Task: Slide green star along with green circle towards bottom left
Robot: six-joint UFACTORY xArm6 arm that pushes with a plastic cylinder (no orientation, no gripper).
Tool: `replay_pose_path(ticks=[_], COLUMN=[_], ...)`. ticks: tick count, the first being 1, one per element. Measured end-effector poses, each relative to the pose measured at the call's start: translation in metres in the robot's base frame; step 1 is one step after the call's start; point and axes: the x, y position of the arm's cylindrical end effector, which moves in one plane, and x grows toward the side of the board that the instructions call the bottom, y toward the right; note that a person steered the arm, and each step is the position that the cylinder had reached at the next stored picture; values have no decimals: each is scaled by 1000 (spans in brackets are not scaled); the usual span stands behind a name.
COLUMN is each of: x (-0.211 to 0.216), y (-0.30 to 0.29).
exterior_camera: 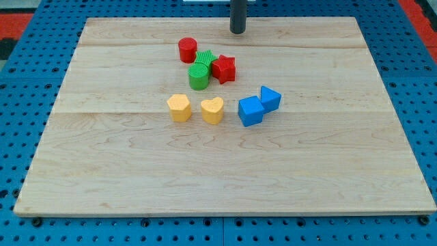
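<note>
While the pale wooden counter (225,178) is lying on a blue pegboard (27,75), the green star block (207,59) is being crowded: touching the green cylinder block (199,77), the red star block (224,68) and nearly the red cylinder block (187,50). Two yellow blocks (179,107) (212,110) and two blue blocks (250,111) (270,98) are lying below. My tip (237,31) is being held well above them, touching nothing; no grasping end effector is fitted. No writing is being shown.

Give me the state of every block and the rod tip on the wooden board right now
Green star: touching green circle, red star.
Green circle: upright, below green star.
Red cylinder: upright.
Red star: beside green star.
Yellow blocks: apart.
Blue blocks: touching.
My tip: touching nothing.
</note>
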Motion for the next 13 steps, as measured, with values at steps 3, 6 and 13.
replay_pose_path(ticks=[3, 6, 13], x=[18, 34, 200], y=[0, 6, -132])
